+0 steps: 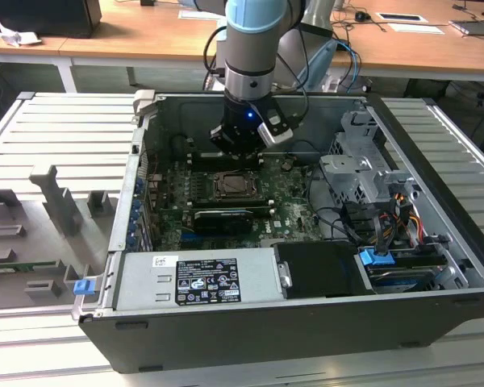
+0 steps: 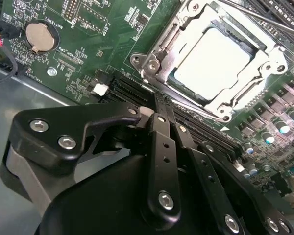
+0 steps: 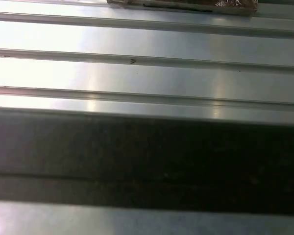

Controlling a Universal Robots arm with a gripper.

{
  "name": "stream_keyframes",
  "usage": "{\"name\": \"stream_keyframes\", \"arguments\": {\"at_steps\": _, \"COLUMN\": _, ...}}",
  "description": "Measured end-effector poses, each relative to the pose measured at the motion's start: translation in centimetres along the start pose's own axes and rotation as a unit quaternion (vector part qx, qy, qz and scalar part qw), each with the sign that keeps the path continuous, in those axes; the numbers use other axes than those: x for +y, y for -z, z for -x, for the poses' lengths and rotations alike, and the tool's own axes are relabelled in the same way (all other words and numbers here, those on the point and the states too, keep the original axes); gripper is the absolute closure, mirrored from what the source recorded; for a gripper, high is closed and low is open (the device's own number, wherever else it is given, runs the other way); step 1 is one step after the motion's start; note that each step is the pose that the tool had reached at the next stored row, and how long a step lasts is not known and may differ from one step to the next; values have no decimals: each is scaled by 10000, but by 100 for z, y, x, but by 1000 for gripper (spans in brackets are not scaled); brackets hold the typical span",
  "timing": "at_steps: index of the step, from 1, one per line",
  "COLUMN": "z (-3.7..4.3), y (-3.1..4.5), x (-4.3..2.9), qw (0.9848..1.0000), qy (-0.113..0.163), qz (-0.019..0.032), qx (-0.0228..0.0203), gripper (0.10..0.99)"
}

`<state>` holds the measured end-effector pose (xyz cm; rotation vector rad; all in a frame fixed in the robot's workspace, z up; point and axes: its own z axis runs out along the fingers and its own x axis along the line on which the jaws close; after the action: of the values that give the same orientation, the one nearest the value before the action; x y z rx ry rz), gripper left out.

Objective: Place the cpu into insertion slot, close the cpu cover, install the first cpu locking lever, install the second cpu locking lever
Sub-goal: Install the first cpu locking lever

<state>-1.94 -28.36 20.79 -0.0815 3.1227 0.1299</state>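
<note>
Gripper [image 2: 159, 105]: black fingers drawn together at the tips, nothing between them, poised low over the motherboard [image 2: 88, 49] just beside the socket. Cpu [image 2: 213, 58]: silvery square seated in the insertion slot, cpu cover [image 2: 157, 54] lying down around it as a metal frame. Computer case [image 1: 436, 153]: open, lying on a ribbed metal table [image 1: 56, 137], arm reaching in from above.
</note>
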Motion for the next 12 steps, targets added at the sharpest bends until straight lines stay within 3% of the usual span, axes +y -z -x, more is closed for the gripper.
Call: {"name": "stream_keyframes", "arguments": {"at_steps": 12, "z": 6, "y": -54, "x": -5, "qw": 10000, "qy": 1, "qz": -65, "qx": 2, "gripper": 980}}
